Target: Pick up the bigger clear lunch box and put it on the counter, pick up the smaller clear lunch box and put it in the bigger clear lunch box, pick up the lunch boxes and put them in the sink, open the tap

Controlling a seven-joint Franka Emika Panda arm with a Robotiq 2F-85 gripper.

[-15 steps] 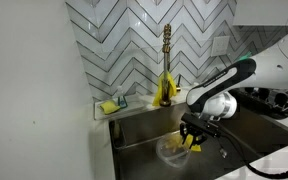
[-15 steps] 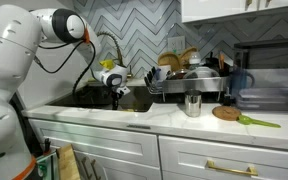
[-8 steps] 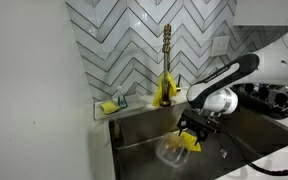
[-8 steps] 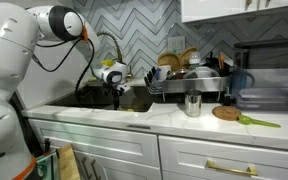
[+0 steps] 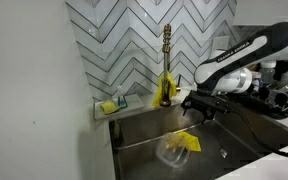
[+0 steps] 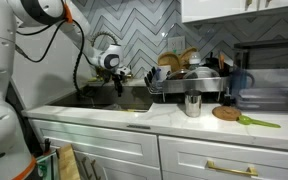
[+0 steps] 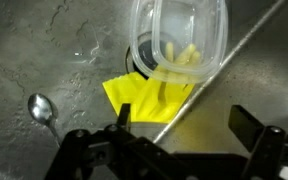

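In an exterior view the end effector hangs over the sink, its jaws spread wide and nothing held. The bigger clear lunch box sits on the sink's floor with a yellow glove touching it. Judging by that, only the tap, upright at the sink's back rim, is left to do. To open it well, the end effector should swing toward that rim, staying above the sink's wall, and meet the handle squarely. The handle is too small to make out here. A sponge tray sits at the sink's back corner, clear of that path.

In the opposite exterior view the sink is mostly hidden behind the counter. A dish rack and a steel cup stand beside the sink, apart from the arm.

The wrist view looks down into the sink past the open fingers. A second rim inside the bigger box looks like the smaller clear lunch box. The boxes lie over the drain, and a spoon lies well apart.
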